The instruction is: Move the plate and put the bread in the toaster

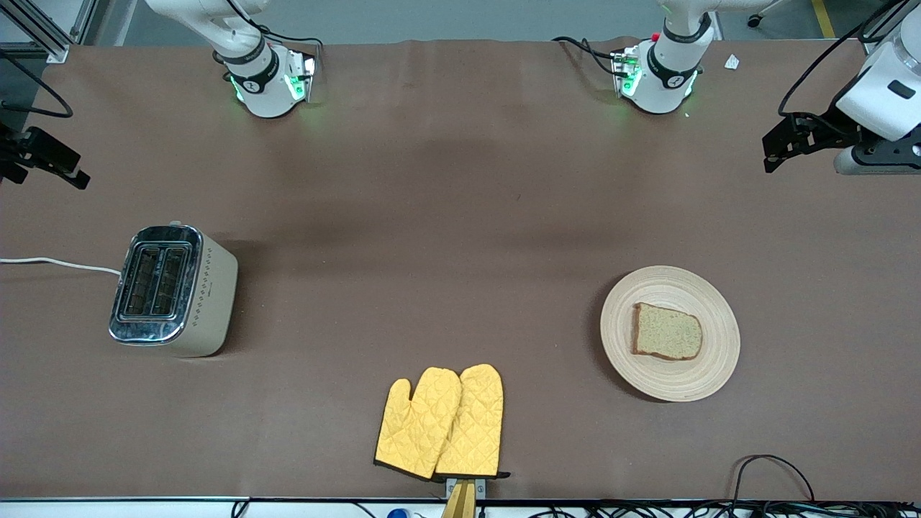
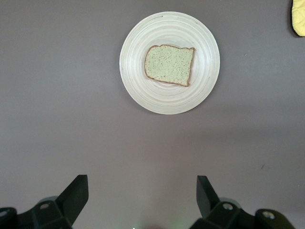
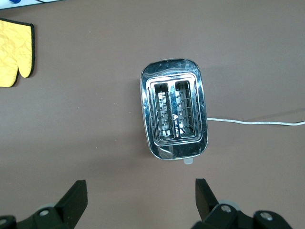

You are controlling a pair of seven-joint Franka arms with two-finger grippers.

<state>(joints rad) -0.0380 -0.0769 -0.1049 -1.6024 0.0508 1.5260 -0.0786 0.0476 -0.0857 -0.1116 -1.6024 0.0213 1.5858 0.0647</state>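
Observation:
The pale beige plate (image 1: 669, 284) lies toward the left arm's end of the table, with the bread (image 1: 667, 332) flat on it. Both show in the left wrist view, the plate (image 2: 138, 86) and the bread (image 2: 170, 64). The cream toaster (image 1: 173, 290) stands toward the right arm's end, its slots empty, and also shows in the right wrist view (image 3: 174, 78). My left gripper (image 1: 776, 150) is open and empty, high over the table's left-arm end, apart from the plate. My right gripper (image 1: 65, 171) is open and empty, high over the right-arm end, apart from the toaster.
A pair of yellow oven mitts (image 1: 442, 423) lies near the table's front edge, between toaster and plate. The toaster's white cord (image 1: 57, 263) runs off the right arm's end of the table. Cables (image 1: 773, 475) lie at the front edge near the plate.

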